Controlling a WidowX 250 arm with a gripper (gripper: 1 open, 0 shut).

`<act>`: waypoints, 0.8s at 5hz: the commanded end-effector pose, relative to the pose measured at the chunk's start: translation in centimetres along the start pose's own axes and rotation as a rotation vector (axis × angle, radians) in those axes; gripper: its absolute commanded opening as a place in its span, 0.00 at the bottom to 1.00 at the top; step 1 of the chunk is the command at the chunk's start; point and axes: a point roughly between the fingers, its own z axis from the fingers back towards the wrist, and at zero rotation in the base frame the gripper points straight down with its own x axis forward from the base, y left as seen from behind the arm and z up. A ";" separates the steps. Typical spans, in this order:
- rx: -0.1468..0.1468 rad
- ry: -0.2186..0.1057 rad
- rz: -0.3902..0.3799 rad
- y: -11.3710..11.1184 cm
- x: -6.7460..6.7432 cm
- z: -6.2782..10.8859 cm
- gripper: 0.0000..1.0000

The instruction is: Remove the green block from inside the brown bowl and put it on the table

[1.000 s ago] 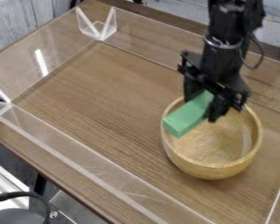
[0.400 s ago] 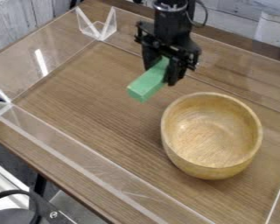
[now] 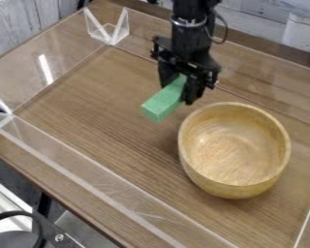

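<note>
View: single camera, looking down on the table (image 3: 93, 107) from one corner.
Gripper (image 3: 186, 85): upper centre of frame, pointing straight down, fingers pinched on the upper end of the green block (image 3: 165, 100).
Block position: in the air, left of the brown bowl (image 3: 234, 150) and clear of its rim; whether its low end touches the tabletop I cannot tell, it looks just above.
Block long axis: runs diagonally, high end at upper right inside the jaws, low end pointing to lower left of frame; it hangs tilted, not level.
Why held so: gripped near one end, probably because it lay slanted in the bowl, so the free end droops.
Bowl: centre right, empty, upright.
Acrylic walls (image 3: 42, 68): edge the table along the left and far sides; well apart from the block.
Stage, as I judge: block is out; lowering and release on bare wood remain.
Caution: low end will land first; block may tip flat when released.
</note>
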 end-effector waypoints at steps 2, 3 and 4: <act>0.011 -0.031 0.031 1.4 -1.0 0.5 0.00; 0.013 -0.017 0.080 3.2 -2.9 -0.1 0.00; 0.014 0.001 0.118 5.2 -4.7 -1.2 0.00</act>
